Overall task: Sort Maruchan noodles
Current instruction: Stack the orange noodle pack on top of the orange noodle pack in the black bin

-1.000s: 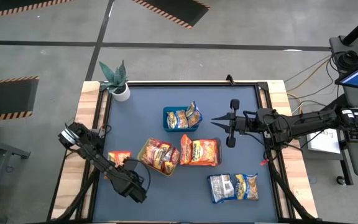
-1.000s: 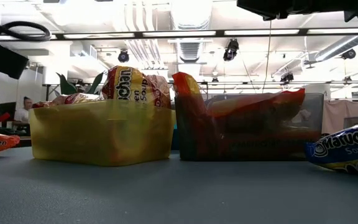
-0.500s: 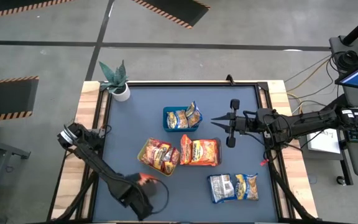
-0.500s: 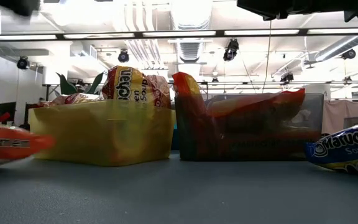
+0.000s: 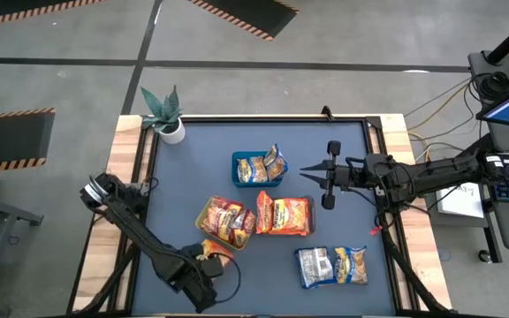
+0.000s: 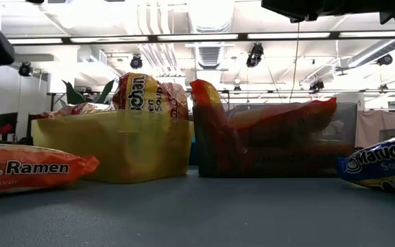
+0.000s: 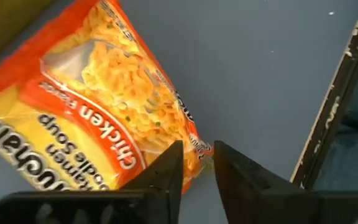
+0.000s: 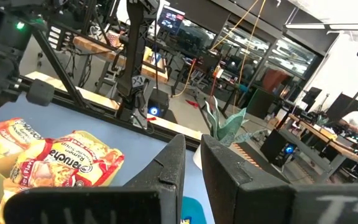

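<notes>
Orange ramen packet (image 7: 110, 106) near the table's front rim, corner pinched in the left hand (image 7: 197, 163).

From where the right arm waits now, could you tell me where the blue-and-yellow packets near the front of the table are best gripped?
Probably by a crimped short edge, coming straight down. The blue-and-yellow packets lie flat and side by side on the table, so their broad faces offer nothing to pinch. The right end effector hovers beside the blue tray, so the edge facing it looks easiest.

blue tray (image 5: 239, 168) behind yellow tray (image 5: 203, 218) | black tray (image 5: 283, 231) right of yellow | 2 packets (image 5: 331, 265) front-right
</notes>
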You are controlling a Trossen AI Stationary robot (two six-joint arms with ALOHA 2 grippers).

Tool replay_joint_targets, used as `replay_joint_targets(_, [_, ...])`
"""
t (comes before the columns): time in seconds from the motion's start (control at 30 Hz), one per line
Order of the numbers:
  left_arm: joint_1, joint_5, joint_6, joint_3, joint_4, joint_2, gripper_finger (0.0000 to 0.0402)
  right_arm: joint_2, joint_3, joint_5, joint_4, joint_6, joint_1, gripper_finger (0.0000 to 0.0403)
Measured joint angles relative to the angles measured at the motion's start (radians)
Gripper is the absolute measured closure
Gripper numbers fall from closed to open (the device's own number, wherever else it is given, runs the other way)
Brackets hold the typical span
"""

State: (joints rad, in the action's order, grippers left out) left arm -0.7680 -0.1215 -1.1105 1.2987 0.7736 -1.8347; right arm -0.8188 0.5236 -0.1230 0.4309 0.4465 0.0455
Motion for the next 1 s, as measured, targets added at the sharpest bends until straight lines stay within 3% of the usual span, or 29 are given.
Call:
replay_joint_targets(0.27, [-0.007,-0.031,0.092,-0.001,0.138,0.071,0.0287,0.0,0.0,0.0,0.001,-0.008,0.0,0.036])
replay_joint_targets(0.4, [-0.023,-0.124,0.144,-0.005,0.212,0.11,0.0287,0.0,0.0,-0.007,0.001,-0.015,0.0,0.036])
replay_joint_targets(0.63, [-0.064,-0.288,0.16,-0.047,0.25,0.167,0.032,0.0,0.012,-0.008,0.002,-0.091,0.0,0.036])
replay_joint_targets(0.9, [-0.124,-0.316,0.158,-0.221,0.178,0.22,0.0393,-0.023,0.013,0.059,-0.025,-0.462,0.014,0.036])
replay_joint_targets(1.0, [-0.141,-0.319,0.167,-0.295,0.095,0.254,0.0396,-0.046,0.038,0.071,-0.029,-0.537,0.031,0.036])
